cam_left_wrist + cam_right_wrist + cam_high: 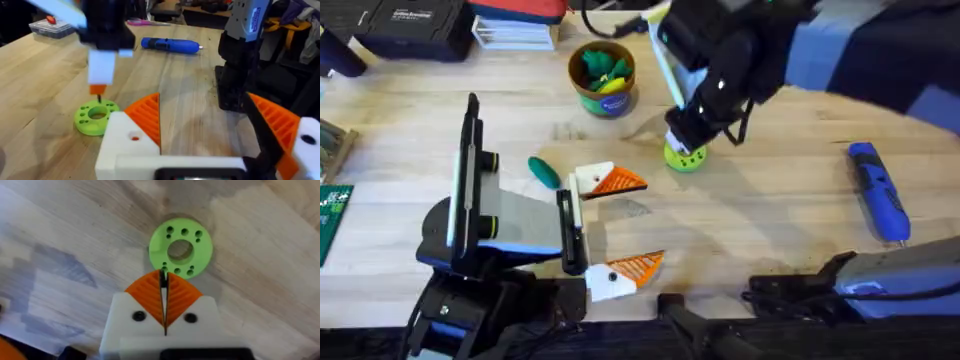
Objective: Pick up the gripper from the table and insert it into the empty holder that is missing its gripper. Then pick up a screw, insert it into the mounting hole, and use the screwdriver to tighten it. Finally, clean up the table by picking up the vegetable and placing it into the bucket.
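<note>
My left gripper (pixel 620 225) (pixel 202 97) stands wide open near the table's front. Each of its white holders (pixel 588 180) (pixel 125 145) carries an orange ribbed gripper piece (pixel 618 182) (pixel 147 117). The farther holder's mounting hole (pixel 135 136) shows orange. My right gripper (pixel 685 140) (pixel 164 280) (pixel 98 89) hangs over the green disc, shut on a thin dark screw (pixel 163 276) (pixel 99 95). The dark green vegetable (pixel 544 172) lies left of the farther holder. The bucket (pixel 603 80) stands at the back. The blue screwdriver (pixel 878 190) (pixel 170 45) lies at the right.
A bright green disc with holes (pixel 685 157) (pixel 181 247) (pixel 96 117) lies under the right gripper. Pink scissors (pixel 142 21) and a clear box (pixel 50 27) sit beyond it. A black case (pixel 405 25) and a circuit board (pixel 332 215) are at the left.
</note>
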Available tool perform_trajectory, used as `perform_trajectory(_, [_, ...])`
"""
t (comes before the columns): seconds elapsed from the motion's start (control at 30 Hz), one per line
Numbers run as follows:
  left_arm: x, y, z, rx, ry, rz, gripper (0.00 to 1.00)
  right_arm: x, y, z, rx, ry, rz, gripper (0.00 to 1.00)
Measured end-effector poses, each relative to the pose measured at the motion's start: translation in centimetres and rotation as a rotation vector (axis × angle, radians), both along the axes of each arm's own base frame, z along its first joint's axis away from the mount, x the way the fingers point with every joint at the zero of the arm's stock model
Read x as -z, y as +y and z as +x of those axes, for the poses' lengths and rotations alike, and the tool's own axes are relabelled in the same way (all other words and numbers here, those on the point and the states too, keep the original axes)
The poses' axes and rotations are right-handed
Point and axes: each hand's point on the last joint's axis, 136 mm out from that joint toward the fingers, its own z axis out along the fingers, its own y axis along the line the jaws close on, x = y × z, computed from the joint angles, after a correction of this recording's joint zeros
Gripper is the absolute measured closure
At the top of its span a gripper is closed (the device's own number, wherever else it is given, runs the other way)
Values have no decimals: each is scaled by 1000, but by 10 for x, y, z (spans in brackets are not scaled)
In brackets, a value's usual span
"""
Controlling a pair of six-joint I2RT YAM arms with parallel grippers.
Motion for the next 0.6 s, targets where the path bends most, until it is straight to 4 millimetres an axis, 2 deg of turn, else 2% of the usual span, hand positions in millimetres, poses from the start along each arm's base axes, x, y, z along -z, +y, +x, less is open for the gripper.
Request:
perform_trajectory(0.17, [0, 0, 0, 0, 0, 0, 15, -59, 17, 15, -34, -65, 72, 994])
perform_trajectory(0.37, [0, 0, 0, 2, 0, 0, 15, -122, 38, 5, -89, -67, 214, 994])
perform_trajectory(0.5, [0, 0, 0, 3, 0, 0, 15, -146, 56, -11, -154, -76, 271, 994])
perform_trajectory(0.6, [0, 0, 0, 3, 0, 0, 15, -152, 76, -31, -231, -70, 295, 994])
